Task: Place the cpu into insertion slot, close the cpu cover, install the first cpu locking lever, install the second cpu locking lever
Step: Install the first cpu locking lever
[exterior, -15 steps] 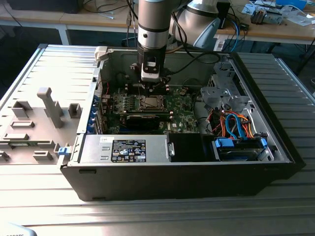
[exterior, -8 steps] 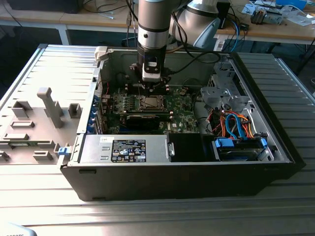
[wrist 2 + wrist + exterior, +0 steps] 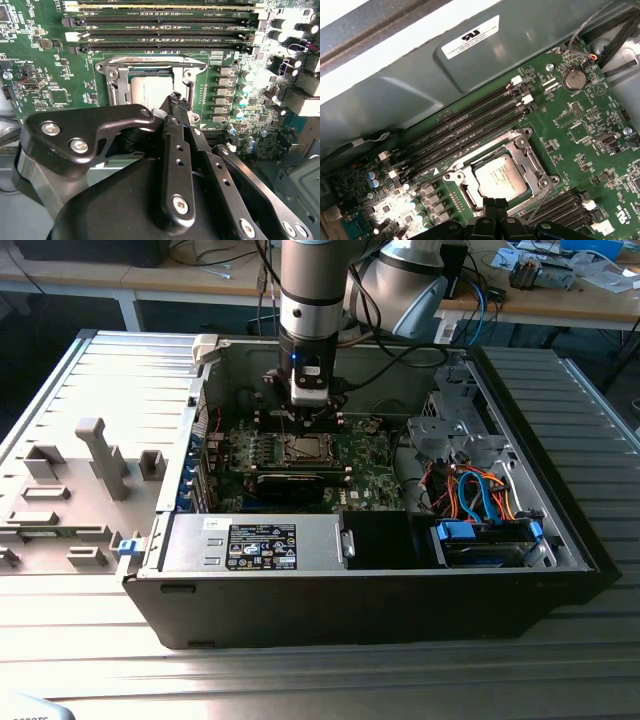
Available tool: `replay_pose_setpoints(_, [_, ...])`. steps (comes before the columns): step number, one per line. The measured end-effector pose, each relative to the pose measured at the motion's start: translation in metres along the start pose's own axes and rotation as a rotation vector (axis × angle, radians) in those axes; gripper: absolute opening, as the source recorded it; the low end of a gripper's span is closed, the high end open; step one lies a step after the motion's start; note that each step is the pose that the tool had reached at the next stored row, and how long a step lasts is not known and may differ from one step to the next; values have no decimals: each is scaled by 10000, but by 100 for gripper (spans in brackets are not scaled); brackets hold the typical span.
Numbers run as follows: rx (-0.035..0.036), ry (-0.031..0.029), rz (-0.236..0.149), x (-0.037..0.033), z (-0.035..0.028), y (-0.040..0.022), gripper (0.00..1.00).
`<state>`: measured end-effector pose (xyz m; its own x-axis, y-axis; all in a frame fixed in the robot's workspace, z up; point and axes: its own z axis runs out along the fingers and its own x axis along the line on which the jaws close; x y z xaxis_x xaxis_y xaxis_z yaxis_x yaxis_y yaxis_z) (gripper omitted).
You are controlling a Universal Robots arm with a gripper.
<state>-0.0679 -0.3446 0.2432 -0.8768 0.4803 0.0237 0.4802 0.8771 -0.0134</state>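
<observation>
The cpu point(image 3: 500, 175) lies flat in the insertion slot point(image 3: 305, 448) on the green board, its dull silver top facing up. The silvery cpu cover point(image 3: 527, 157) lies down around it like a frame, with the chip showing through the cut-out; in the second wrist view the cpu point(image 3: 147, 90) and cover point(image 3: 150, 62) look the same. A thin wire lever point(image 3: 540, 197) runs along one side of the socket. My gripper point(image 3: 494, 205) hangs just above the socket's edge, fingertips together and holding nothing I can see. It also shows over the socket in the other views point(image 3: 175, 100) point(image 3: 306, 412).
Long black memory slots point(image 3: 470, 125) lie beside the socket towards the case wall point(image 3: 470, 65). In the exterior view a labelled power-supply box point(image 3: 255, 543) sits in front, a drive cage with blue and orange cables point(image 3: 480, 500) at the right, and grey fixtures point(image 3: 100, 455) at the left.
</observation>
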Motion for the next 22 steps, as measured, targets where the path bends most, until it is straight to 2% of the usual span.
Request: replay_pose_setpoints(22, [3,-3,-680,-1,1,1,11])
